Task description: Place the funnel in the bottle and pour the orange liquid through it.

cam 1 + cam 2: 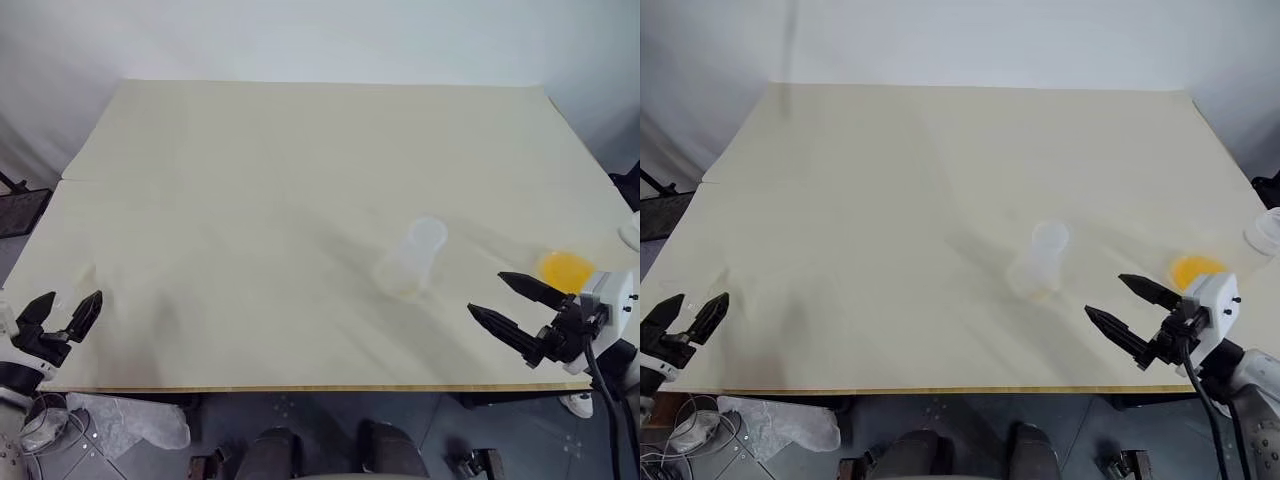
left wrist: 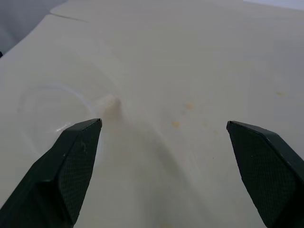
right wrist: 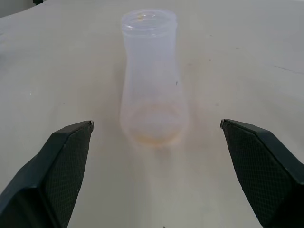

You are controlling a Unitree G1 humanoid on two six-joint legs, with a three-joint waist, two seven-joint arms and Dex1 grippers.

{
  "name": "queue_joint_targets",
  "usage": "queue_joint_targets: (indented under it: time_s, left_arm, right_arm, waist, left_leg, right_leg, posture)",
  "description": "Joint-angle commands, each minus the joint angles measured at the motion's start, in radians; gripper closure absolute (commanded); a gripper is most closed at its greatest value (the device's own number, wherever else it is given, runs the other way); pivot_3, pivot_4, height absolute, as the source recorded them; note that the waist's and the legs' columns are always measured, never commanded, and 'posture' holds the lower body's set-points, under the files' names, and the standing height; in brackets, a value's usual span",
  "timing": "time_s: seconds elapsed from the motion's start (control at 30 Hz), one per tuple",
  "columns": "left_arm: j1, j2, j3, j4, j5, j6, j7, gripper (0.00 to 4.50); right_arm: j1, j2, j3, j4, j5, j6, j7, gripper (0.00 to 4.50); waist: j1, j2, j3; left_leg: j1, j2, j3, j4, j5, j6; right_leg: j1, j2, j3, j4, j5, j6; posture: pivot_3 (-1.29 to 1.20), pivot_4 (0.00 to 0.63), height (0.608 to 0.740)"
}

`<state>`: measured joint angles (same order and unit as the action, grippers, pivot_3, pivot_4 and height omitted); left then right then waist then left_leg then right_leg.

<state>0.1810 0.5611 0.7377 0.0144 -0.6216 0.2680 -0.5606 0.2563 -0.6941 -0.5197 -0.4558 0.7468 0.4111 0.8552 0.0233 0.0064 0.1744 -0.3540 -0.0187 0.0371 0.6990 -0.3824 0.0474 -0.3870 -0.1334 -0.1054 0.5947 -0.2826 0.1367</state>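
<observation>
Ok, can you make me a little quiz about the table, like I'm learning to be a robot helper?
1. True or false: the funnel is already sitting in the neck of the bottle.
2. Pick one. Which end effector is closer to the orange liquid? A: the left end effector. B: the right end effector. C: both are the same.
3. Short answer: are the two end effectors open or shut?

Key:
1. False. The bottle's neck is empty, and the funnel lies on the table by the left end effector.
2. B.
3. Open, both of them, holding nothing.
</observation>
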Motion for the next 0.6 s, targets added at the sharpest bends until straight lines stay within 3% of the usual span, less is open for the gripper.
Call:
queue_joint_targets:
  time_s: [0.03,0.27,0.6]
  left_arm:
    - [0.033,-0.008,0.024,-0.053,-0.017,0.000,0.003,0.02]
    - [0.082,-0.040,0.098,-0.067,-0.048,-0.004,0.048,0.02]
    - [-0.006,0.015,0.094,0.056,-0.011,-0.037,0.041,0.02]
  right_arm:
    - [0.011,0.008,-0.038,-0.033,0.011,-0.025,-0.002,0.00]
    - [-0.011,-0.003,-0.036,-0.015,0.040,-0.028,0.037,0.00]
    - [0.011,-0.081,-0.019,-0.035,0.009,-0.070,0.197,0.00]
  waist:
    - [0.000,0.000,0.000]
    - [0.001,0.000,0.000]
    - [0.000,0.000,0.000]
  left_leg:
    - [0.000,0.000,0.000,0.000,0.000,0.000]
    - [0.000,0.002,0.000,0.000,0.000,-0.001]
    - [0.001,0.002,0.000,0.000,-0.001,0.000]
  right_leg:
    - [0.000,0.000,0.000,0.000,0.000,0.000]
    - [0.000,-0.001,0.000,-0.002,0.000,0.000]
    - [0.001,-0.001,0.000,-0.002,0.000,0.000]
  posture:
    - [0.00,0.150,0.740]
    - [0.00,0.150,0.740]
    - [0.00,0.150,0.740]
